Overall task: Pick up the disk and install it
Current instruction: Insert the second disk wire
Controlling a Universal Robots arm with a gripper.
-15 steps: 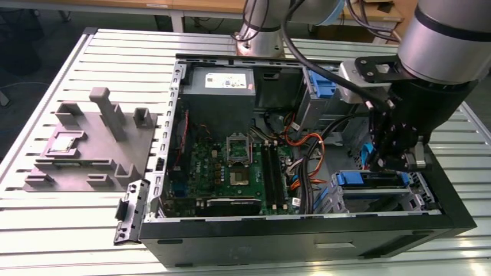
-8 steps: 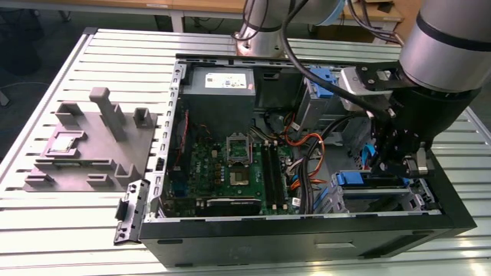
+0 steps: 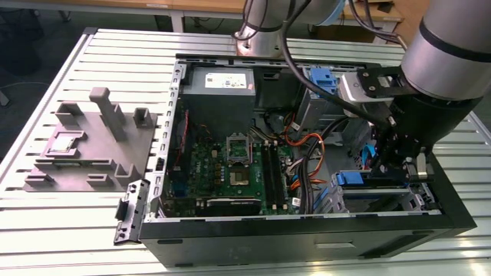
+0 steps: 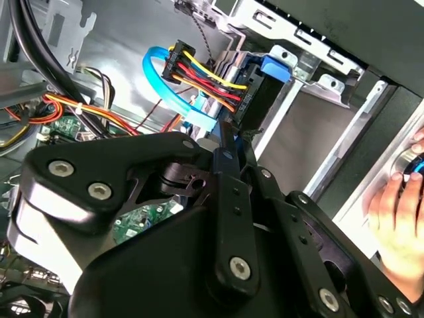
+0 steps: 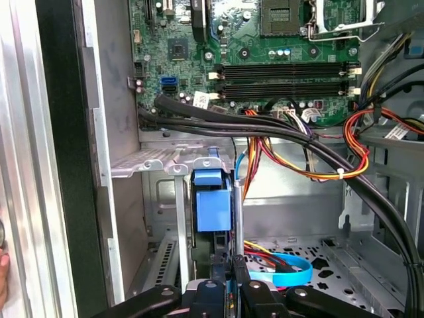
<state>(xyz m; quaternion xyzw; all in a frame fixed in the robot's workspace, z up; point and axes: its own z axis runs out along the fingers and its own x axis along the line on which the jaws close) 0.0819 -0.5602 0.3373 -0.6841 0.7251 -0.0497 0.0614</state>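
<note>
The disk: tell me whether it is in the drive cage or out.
In. The disk stands on edge in the drive cage, blue bracket end showing, with the gripper at it.

Open bay floor (image 5: pixel 311 265) beside the disk (image 5: pixel 212 209), crossed above by thick black cables (image 5: pixel 265 129).

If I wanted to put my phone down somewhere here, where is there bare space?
The slatted table is bare in front of the grey fixture block, and behind it. Inside the computer case it is crowded: motherboard, cables and the claw at the drive bay.
</note>
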